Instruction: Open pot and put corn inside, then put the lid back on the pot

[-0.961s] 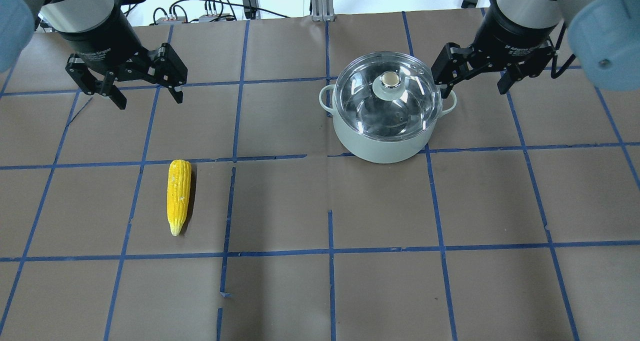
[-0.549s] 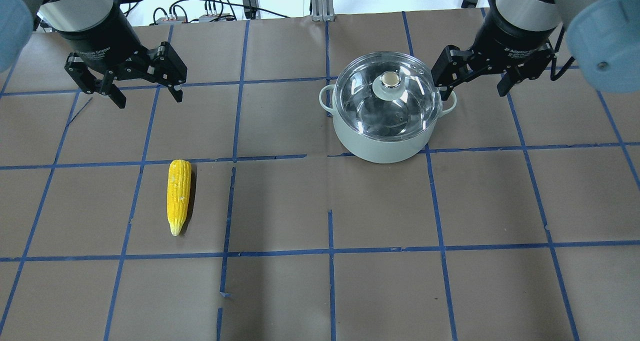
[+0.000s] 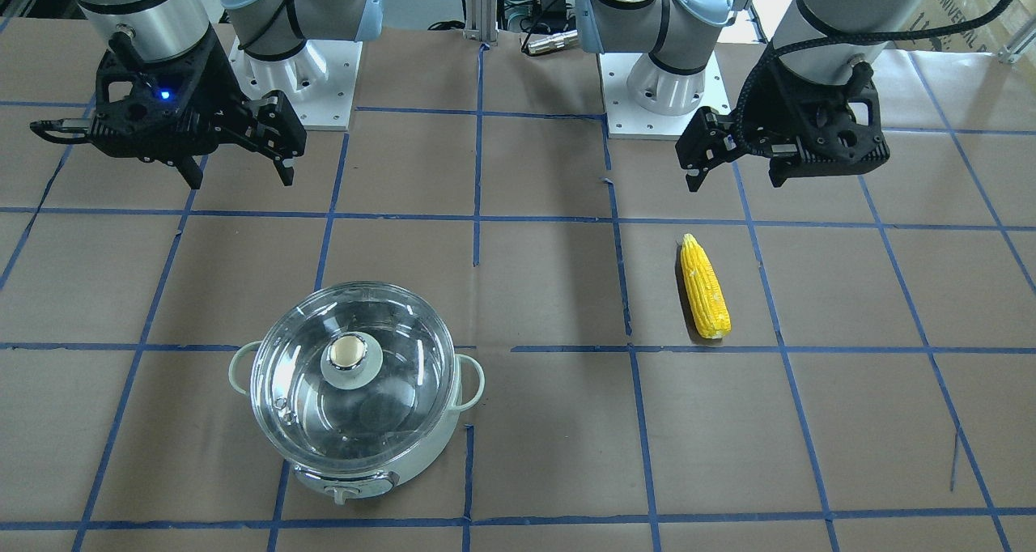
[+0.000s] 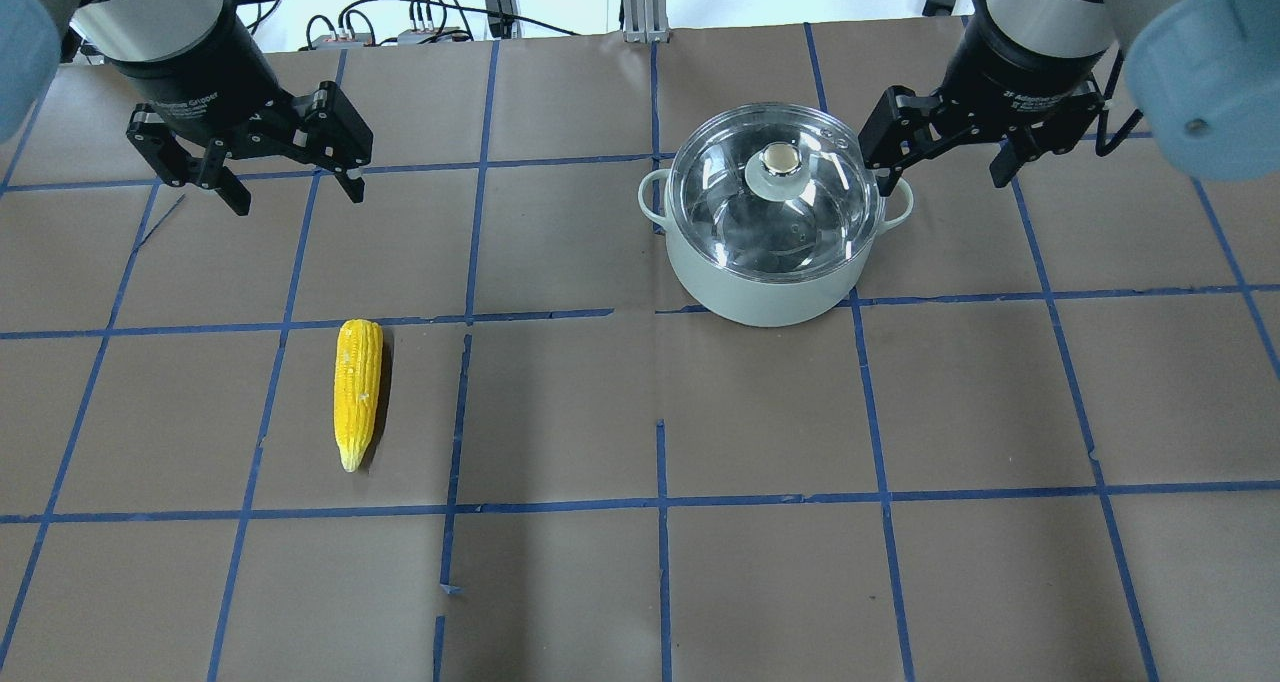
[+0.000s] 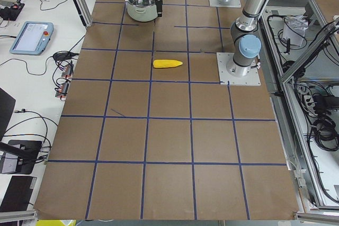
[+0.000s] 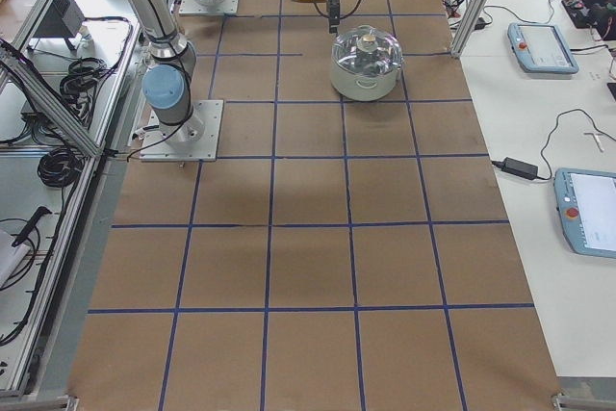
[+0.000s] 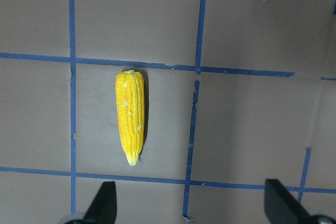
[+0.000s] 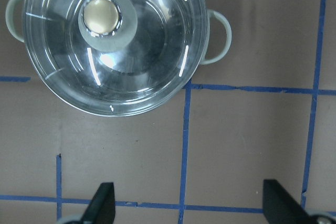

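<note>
Fig.: corn [image 4: 357, 394] lies alone on bare table [image 4: 600, 412], well apart from pot [image 4: 760, 287]; room all round it, approach from above free. Lid [image 4: 800, 227] closes pot's mouth; knob [image 4: 781, 162] unobstructed. My L gripper [image 4: 298, 200] and R gripper [image 4: 943, 177] hang spread wide, touching nothing.

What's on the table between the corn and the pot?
Nothing: only bare brown paper crossed by blue tape lines separates the corn from the pot, as the overhead view shows.
</note>
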You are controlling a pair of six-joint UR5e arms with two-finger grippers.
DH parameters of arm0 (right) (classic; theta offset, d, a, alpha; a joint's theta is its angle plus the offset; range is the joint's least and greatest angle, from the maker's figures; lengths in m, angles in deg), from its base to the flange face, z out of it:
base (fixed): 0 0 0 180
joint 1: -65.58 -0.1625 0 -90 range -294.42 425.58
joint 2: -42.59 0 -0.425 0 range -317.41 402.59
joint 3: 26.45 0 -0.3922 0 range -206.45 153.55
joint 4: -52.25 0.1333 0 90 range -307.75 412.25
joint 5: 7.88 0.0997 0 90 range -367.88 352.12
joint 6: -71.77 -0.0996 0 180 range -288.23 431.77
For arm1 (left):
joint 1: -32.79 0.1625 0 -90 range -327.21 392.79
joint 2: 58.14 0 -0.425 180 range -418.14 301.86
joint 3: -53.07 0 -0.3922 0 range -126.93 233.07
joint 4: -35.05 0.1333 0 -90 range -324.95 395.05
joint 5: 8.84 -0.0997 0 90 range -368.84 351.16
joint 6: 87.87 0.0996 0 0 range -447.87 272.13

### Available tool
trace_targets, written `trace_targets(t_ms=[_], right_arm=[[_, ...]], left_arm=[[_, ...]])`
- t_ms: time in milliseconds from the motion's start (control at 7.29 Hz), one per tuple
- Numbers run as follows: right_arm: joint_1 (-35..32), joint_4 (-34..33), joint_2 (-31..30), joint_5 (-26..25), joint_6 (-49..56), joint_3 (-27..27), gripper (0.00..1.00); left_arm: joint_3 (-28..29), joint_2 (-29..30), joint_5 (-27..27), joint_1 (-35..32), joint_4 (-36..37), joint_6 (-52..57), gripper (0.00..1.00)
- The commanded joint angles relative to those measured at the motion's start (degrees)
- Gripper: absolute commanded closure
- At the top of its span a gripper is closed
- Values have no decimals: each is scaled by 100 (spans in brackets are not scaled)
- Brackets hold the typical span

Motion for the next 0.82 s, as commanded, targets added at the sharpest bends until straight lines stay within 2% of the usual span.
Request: trace_targets(t_ms=[0, 412, 686], right_arm=[[-335, -546, 734, -13, -70, -306, 0], [-838, -1782, 1789, -13, -149, -430, 0], [-813, -1928, 2038, -22, -62, -561, 1]], left_arm=[[8, -76, 29, -12, -1, -22, 0], [8, -25, 90, -12, -1, -22, 0], [8, 81, 99, -3, 139, -22, 0]])
